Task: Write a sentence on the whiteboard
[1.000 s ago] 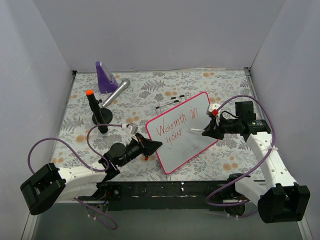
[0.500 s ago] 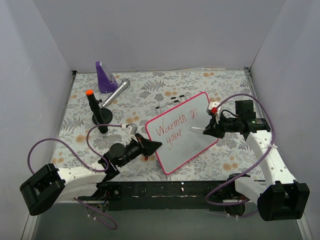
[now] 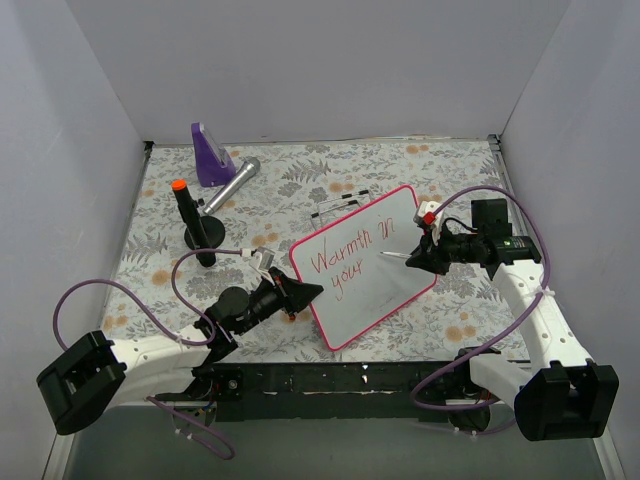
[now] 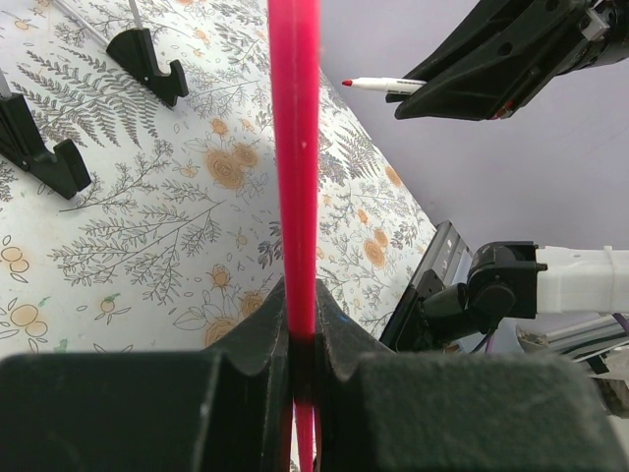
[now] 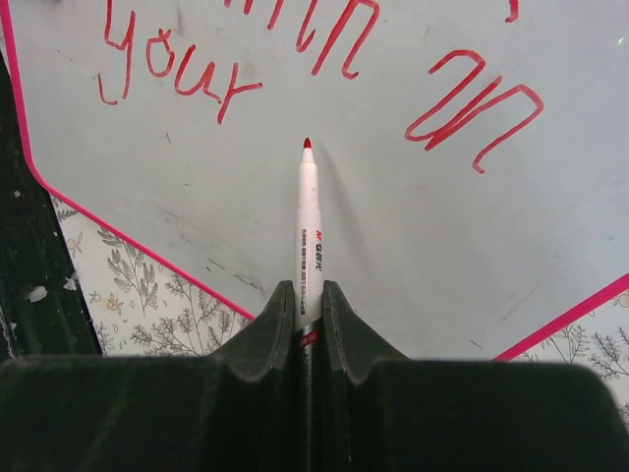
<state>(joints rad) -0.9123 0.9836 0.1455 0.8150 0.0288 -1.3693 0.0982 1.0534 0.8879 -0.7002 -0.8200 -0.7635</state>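
Whiteboard (image 3: 390, 285) rim btwn left fingers (image 4: 257, 339), marker (image 5: 308, 226) btwn right

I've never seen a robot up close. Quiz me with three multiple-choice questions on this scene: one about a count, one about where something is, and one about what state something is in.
1. How many words are written in red on the whiteboard?
A) one
B) three
C) six

2. Where on the table does the purple wedge stand?
A) back left
B) on the whiteboard
C) front right

3. What is the right tool doing?
A) open and empty
B) shut on a marker
C) shut on the board's frame

Answers:
1 B: the lettering reads "Warmth in your".
2 A: the top view shows it near the far left corner.
3 B: the right wrist view shows the jaws closed around the marker's barrel.
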